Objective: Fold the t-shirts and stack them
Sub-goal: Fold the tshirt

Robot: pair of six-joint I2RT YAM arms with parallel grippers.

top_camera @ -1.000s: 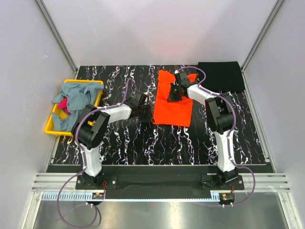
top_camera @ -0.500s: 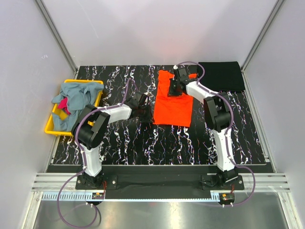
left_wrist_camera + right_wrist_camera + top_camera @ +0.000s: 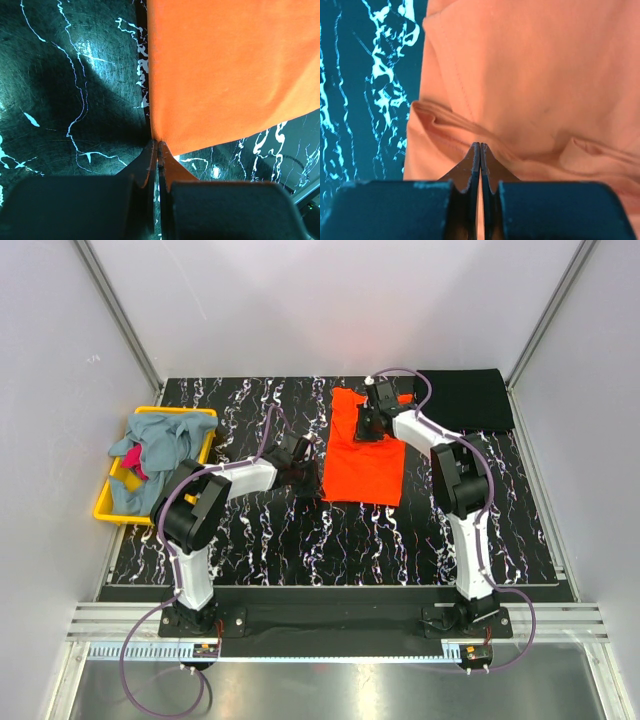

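Where left tool pinches, orange t-shirt corner lies.

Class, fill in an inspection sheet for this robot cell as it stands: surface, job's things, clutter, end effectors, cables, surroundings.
Surface: black marbled table, flat.
Job's things: orange t-shirt spread mid-table; black mat flat at the far right corner; grey-blue shirts and a magenta one heaped in the yellow bin.
Clutter: nothing seen.
End effectors: left end effector shut on the orange t-shirt's near left corner; right end effector shut on a fold of it near the far end.
Cables: purple cables run along both arms.
Surroundings: white walls; metal rails at the near edge.
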